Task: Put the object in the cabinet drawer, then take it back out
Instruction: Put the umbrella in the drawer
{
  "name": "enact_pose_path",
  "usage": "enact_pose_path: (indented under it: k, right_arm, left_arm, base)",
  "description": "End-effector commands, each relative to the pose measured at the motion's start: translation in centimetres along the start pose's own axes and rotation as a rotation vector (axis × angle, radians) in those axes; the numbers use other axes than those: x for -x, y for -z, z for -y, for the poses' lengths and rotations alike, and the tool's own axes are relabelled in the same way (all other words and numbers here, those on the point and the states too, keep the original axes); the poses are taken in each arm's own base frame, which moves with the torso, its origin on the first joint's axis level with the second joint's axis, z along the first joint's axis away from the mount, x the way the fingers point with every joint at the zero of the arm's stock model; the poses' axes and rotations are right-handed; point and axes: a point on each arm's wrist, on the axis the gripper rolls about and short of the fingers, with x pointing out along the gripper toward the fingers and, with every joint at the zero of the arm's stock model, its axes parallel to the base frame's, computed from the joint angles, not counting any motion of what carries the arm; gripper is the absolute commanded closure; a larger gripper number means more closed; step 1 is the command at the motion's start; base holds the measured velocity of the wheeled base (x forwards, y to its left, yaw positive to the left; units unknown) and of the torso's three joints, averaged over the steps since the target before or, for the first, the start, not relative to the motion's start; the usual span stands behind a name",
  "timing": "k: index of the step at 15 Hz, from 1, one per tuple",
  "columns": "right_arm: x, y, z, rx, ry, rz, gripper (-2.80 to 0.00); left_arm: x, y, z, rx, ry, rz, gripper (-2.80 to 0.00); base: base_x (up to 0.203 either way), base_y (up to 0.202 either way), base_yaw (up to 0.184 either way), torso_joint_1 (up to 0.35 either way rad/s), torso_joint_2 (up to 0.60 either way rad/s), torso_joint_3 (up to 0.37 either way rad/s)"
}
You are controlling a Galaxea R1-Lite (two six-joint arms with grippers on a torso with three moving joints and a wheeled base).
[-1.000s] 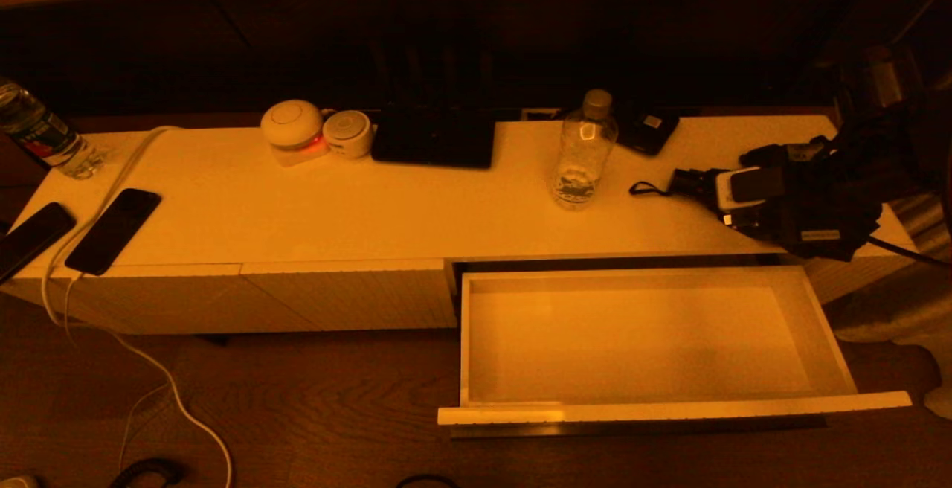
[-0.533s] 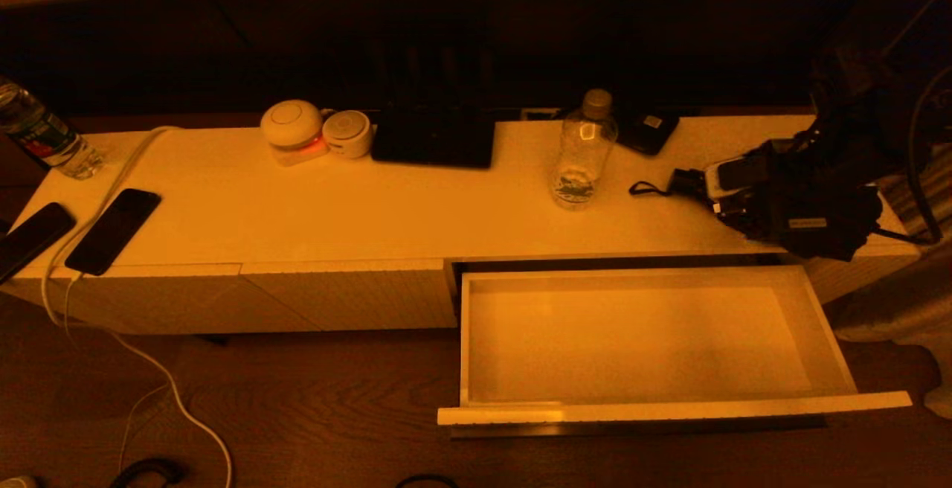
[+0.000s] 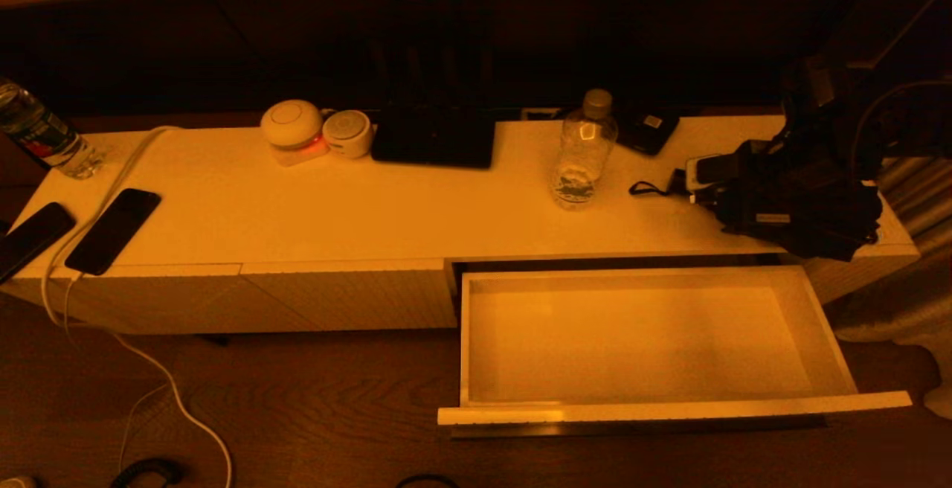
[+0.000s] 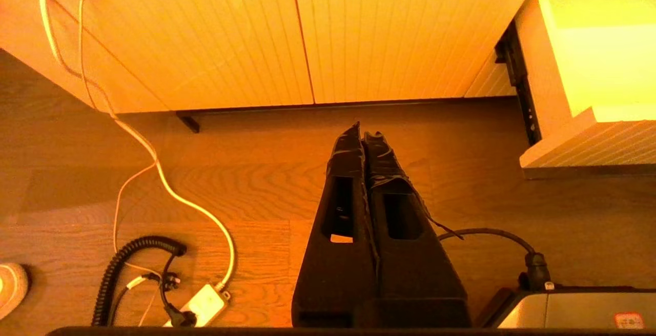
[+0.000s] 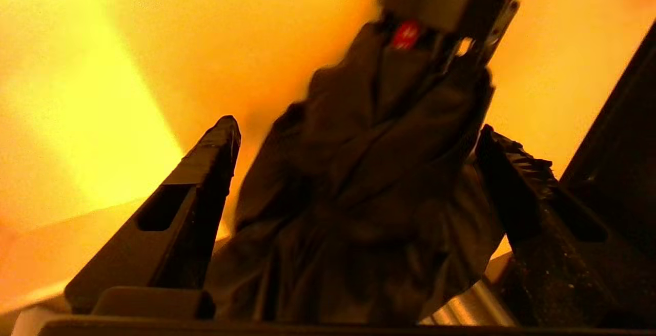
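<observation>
head view
cabinet drawer (image 3: 647, 339): pulled fully out of the long low cabinet (image 3: 335, 213), nothing inside it.
object: a folded black umbrella (image 3: 792, 201) lying on the cabinet top, above the drawer's far right corner; its pale handle end points toward the clear bottle (image 3: 584, 149).
right gripper: hard to make out in the dark mass above the umbrella; fingers not readable from here.
other things on the cabinet top: two round white devices (image 3: 312, 131), a dark flat tablet (image 3: 435, 138), a small black device (image 3: 647, 131) behind the bottle, two phones (image 3: 111, 231) at the left end, a second bottle (image 3: 41, 135) at the far left corner.
cable (image 3: 134, 347): white, running from the cabinet's left end down onto the wood floor.

left wrist view
left gripper (image 4: 361, 139): fingers pressed together, holding nothing, hanging over the wood floor (image 4: 256, 187) in front of the cabinet's ribbed front panels (image 4: 287, 39).
drawer: its side and ribbed front show beside those panels.

right wrist view
right gripper (image 5: 359, 136): fingers (image 5: 205, 172) spread wide, one on each side of the umbrella's black fabric, not clamped on it.
umbrella: lying on the cabinet top between the fingers, a small red tag near its handle end.
</observation>
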Motion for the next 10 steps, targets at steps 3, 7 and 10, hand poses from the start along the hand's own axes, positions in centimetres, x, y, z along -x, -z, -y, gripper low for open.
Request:
enact_pose_path:
  k: [3, 7, 10]
  right_arm:
    - [-1.3, -0.2, 0.2, 0.003, 0.048, 0.006, -2.8]
    - [-1.7, -0.3, 0.8, -0.006, 0.121, 0.015, -2.8]
    - [-2.2, -0.4, 1.2, -0.025, 0.164, 0.023, -2.8]
  left_arm:
    - [0.0, 0.0, 0.0, 0.0, 0.0, 0.0, 0.0]
    - [0.0, 0.0, 0.0, 0.0, 0.0, 0.0, 0.0]
    - [0.0, 0.0, 0.0, 0.0, 0.0, 0.0, 0.0]
  base:
    - [0.0, 0.0, 0.0, 0.0, 0.0, 0.0]
    - [0.0, 0.0, 0.0, 0.0, 0.0, 0.0]
    - [0.0, 0.0, 0.0, 0.0, 0.0, 0.0]
